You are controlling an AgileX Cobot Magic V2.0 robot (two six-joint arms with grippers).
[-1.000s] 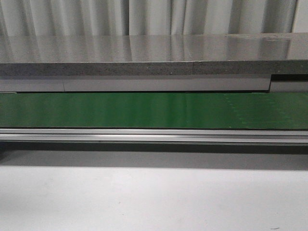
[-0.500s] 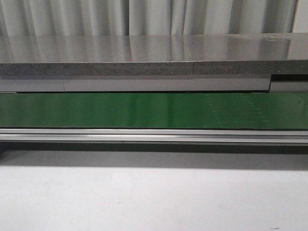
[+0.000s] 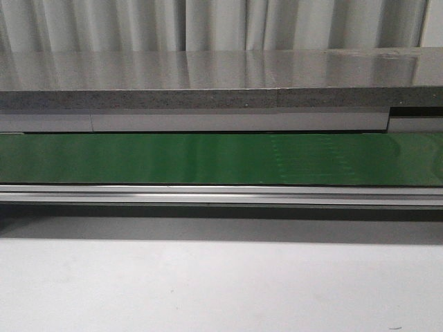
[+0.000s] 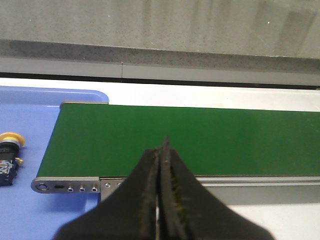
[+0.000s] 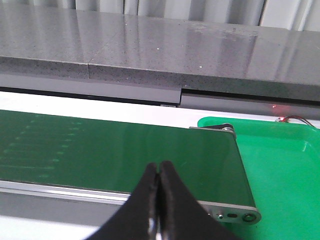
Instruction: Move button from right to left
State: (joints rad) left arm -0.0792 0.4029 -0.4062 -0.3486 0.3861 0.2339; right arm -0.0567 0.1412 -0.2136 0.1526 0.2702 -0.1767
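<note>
- Lying on the blue tray point(image 4: 30, 215) in the left wrist view, the button point(image 4: 9, 155) showing its yellow-orange cap point(image 4: 12, 138) over a black body, partly cut off by the picture's edge.
- Sitting just beside the near end of the green conveyor belt point(image 4: 175, 140), apart from its metal end roller bracket point(image 4: 67, 186).
- Hanging above the belt's front rail, the left tool point(image 4: 162, 150) with its two black fingers pressed together, nothing between them.
- Keeping well apart from the button, with no contact.
- Hovering likewise over the belt's other end in the right wrist view, the right tool point(image 5: 159, 170) closed tight on nothing.
- Lying beyond that end of the belt, a green tray point(image 5: 280, 165), with a small red light point(image 5: 276, 107) glowing at the ledge behind it.
- Running across the front view, the green belt point(image 3: 221, 159) behind a silver rail point(image 3: 221, 196), with the white bench point(image 3: 221, 283) in front and a grey stone-like shelf point(image 3: 208, 72) behind.
- Showing neither tool nor button in the front view.
</note>
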